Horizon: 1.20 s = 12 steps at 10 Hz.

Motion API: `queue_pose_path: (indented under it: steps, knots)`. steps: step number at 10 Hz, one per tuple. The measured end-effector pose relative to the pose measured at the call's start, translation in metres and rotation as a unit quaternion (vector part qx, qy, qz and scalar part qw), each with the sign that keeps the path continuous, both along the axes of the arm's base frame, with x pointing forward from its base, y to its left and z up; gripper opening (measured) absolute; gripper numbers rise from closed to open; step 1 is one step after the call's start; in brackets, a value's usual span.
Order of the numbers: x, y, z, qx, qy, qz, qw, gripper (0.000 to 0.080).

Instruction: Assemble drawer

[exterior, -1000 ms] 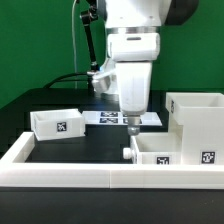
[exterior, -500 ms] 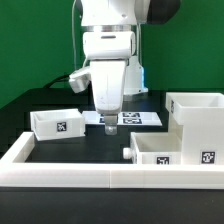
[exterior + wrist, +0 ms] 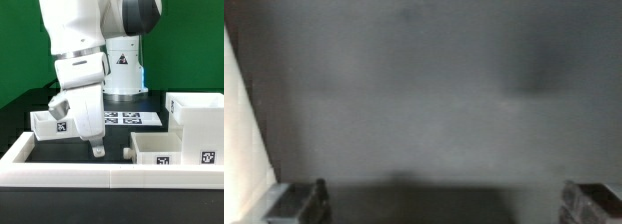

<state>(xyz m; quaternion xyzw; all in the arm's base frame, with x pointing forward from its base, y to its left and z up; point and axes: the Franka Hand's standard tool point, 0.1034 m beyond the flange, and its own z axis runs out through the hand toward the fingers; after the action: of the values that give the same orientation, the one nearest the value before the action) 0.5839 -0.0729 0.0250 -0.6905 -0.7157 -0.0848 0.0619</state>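
The drawer's tall white housing stands at the exterior view's right. One open-top tray sits to the left of it, against the front wall, with a tag on its face. The other tray sits at the left, partly hidden behind my gripper. My gripper hangs tilted just above the black table, between the two trays, and touches neither. In the wrist view my gripper is open and empty: its fingers stand wide apart over bare dark table.
The marker board lies at the back middle, near the robot base. A low white wall borders the table's front and left sides. A pale strip runs along one edge of the wrist view.
The arm has swung to the exterior view's left and tilted. The gripper has left the marker board and right tray and now hangs lower in front of the left tray. The parts have not moved.
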Motion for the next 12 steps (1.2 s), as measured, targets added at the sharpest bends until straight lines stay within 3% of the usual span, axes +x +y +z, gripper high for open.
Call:
queue_pose_path:
  steps: [5, 10, 12]
  knots:
    - [0.012, 0.05, -0.007, 0.016, 0.004, 0.001, 1.0, 0.0649]
    - [0.011, 0.051, -0.009, 0.016, 0.008, -0.009, 1.0, 0.0649]
    - [0.011, 0.064, -0.014, 0.024, 0.01, -0.001, 1.0, 0.0649]
